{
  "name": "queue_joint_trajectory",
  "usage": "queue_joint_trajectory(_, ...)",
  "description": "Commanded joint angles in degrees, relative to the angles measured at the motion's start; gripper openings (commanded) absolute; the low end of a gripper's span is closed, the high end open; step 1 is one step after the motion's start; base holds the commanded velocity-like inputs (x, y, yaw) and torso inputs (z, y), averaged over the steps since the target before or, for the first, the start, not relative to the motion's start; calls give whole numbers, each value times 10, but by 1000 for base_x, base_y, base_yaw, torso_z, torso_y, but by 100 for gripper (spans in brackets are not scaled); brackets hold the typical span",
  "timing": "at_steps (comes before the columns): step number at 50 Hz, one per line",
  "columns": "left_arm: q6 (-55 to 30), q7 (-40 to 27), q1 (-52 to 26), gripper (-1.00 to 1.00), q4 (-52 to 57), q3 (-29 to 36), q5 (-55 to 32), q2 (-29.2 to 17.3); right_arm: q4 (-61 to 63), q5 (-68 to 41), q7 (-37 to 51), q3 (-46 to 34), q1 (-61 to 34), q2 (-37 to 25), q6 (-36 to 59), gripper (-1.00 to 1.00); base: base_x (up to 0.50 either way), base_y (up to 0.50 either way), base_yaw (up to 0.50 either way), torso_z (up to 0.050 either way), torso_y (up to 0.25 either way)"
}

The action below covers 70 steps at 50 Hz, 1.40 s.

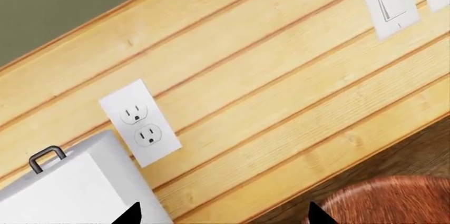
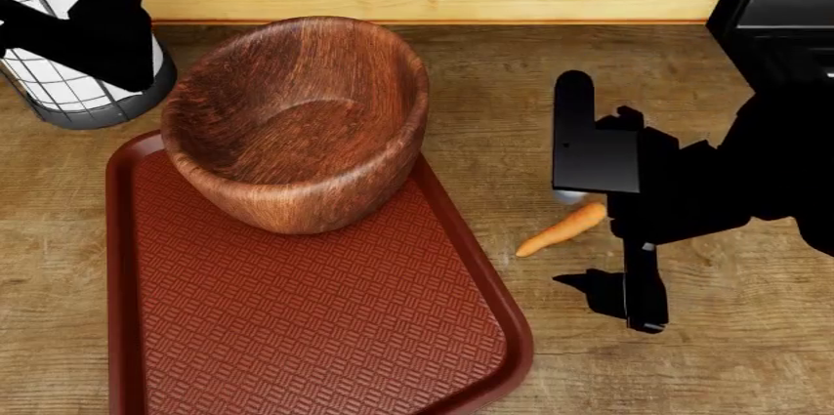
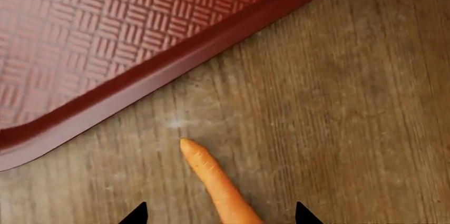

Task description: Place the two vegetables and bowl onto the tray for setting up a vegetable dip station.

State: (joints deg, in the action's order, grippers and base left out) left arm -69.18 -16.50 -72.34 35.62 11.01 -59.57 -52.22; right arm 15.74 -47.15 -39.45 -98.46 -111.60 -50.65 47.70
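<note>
The dark wooden bowl [image 2: 297, 122] sits tilted on the far end of the dark red tray [image 2: 326, 327], its rim [image 1: 393, 203] also showing in the left wrist view. An orange carrot [image 2: 561, 229] lies on the wooden counter just right of the tray. My right gripper [image 2: 589, 202] hangs open over the carrot's thick end. In the right wrist view the carrot [image 3: 211, 182] runs between the two spread tips of the right gripper [image 3: 218, 216], pointing at the tray's rim [image 3: 140, 84]. My left gripper [image 2: 98, 34] is raised at the far left, open and empty, and its tips [image 1: 225, 218] face the wall.
A white wire-framed cylinder [image 2: 65, 93] stands at the back left beside the tray. A black appliance [image 2: 782, 5] fills the back right corner. The wood-panelled wall carries an outlet [image 1: 139, 124] and a switch plate [image 1: 390, 0]. A white box with a handle [image 1: 63, 192] is close to the left gripper.
</note>
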Motion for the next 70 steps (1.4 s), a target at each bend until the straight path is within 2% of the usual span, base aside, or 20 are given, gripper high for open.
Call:
queue_joint_trajectory(1, 6, -1, 8, 100, 1, -3, -2, -4, -2, 0, 7, -3, 5, 3, 13, 100, 0, 0, 0, 0, 0)
queue_joint_trajectory(32, 15, -5, 14, 100, 0, -4, -7, -8, -33, 19, 18, -14, 21, 19, 28, 100, 0, 0, 0, 0, -1)
queue_joint_trajectory(33, 15, -4, 15, 100, 0, -4, -7, -8, -33, 19, 18, -14, 20, 19, 29, -100, 0, 0, 0, 0, 0)
queue_joint_trajectory(57, 25, -5, 26, 100, -1, -6, -7, -14, -27, 19, 27, -9, 19, 21, 39, -100, 0, 0, 0, 0, -2)
queue_joint_trajectory(70, 23, -10, 23, 100, 3, -15, -19, -20, 10, 1, 11, 35, -65, 6, 65, -100, 0, 0, 0, 0, 0)
